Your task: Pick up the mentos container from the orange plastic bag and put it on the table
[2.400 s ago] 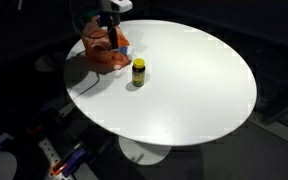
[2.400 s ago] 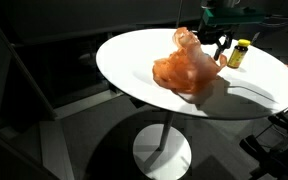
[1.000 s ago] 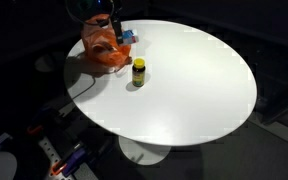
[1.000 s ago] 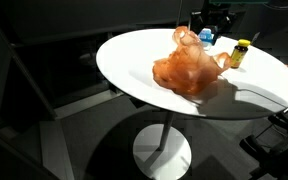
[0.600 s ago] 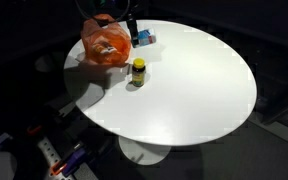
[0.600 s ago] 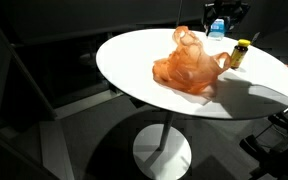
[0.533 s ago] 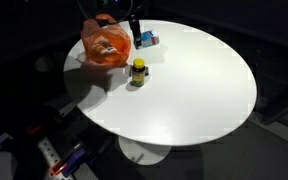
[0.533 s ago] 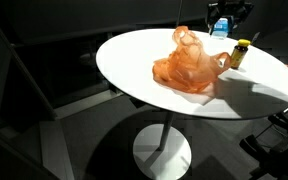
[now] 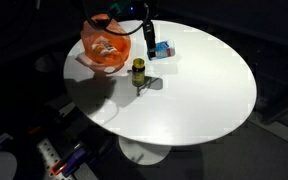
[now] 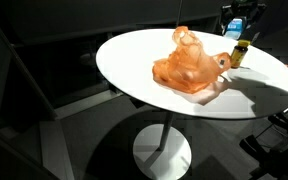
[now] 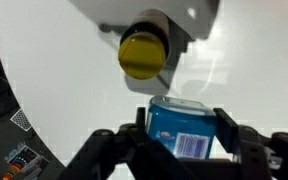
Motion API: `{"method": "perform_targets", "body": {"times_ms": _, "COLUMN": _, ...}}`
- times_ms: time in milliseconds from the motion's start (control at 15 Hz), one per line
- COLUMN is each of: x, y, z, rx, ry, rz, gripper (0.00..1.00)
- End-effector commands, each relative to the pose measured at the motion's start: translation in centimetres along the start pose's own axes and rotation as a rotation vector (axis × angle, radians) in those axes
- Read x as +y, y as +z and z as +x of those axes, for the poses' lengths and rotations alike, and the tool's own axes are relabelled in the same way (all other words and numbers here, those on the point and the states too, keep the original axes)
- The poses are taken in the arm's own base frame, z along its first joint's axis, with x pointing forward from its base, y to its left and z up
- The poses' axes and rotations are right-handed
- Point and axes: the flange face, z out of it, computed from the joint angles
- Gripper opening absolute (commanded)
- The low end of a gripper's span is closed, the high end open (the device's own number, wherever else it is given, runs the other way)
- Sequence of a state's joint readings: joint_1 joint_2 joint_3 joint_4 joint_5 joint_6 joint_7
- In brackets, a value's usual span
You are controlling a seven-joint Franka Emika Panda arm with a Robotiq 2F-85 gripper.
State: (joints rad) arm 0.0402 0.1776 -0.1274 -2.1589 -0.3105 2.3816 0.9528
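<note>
My gripper (image 11: pixel 181 128) is shut on a blue mentos container (image 11: pixel 182 130) with a barcode label; a finger presses each side of it. In both exterior views the container (image 9: pixel 161 49) (image 10: pixel 235 27) hangs in the gripper above the white round table (image 9: pixel 199 85), away from the orange plastic bag (image 9: pixel 105 47) (image 10: pixel 187 63). The bag lies crumpled on the table near its edge.
A small bottle with a yellow cap (image 9: pixel 138 72) (image 10: pixel 240 52) (image 11: pixel 143 53) stands on the table between the bag and the held container, just above the container in the wrist view. The table rim (image 10: pixel 134 88) drops to a dark floor.
The gripper has carried the mentos container up out of the bag and sideways over the table, past the yellow-capped bottle. The bag has settled and stays in place.
</note>
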Motion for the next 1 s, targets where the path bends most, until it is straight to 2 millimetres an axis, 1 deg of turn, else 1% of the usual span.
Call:
{"method": "perform_targets", "body": {"times_ms": 0, "x": 2.3, "y": 0.3, "z": 0.6, "rx": 0.015, "ry": 0.045, "rz": -0.040, "gripper": 0.42}}
{"method": "perform_targets", "body": {"times_ms": 267, "x": 4.8, "y": 1.6, "z": 0.9, "rx": 0.014, "ry": 0.084, "rz": -0.085, "gripper": 0.42}}
{"method": "perform_targets", "body": {"times_ms": 400, "x": 5.9, "y": 2.4, "z": 0.5, "rx": -0.001, "ry": 0.096, "rz": -0.104, "gripper": 0.42}}
{"method": "perform_targets", "body": {"times_ms": 667, "x": 7.4, "y": 4.3, "z": -1.4, "rx": -0.057, "ry": 0.100, "rz": -0.128, "gripper": 0.42}}
{"method": "perform_targets", "body": {"times_ms": 933, "x": 8.1, "y": 5.6, "z": -2.9, "rx": -0.096, "ry": 0.095, "rz": -0.147, "gripper": 0.42}}
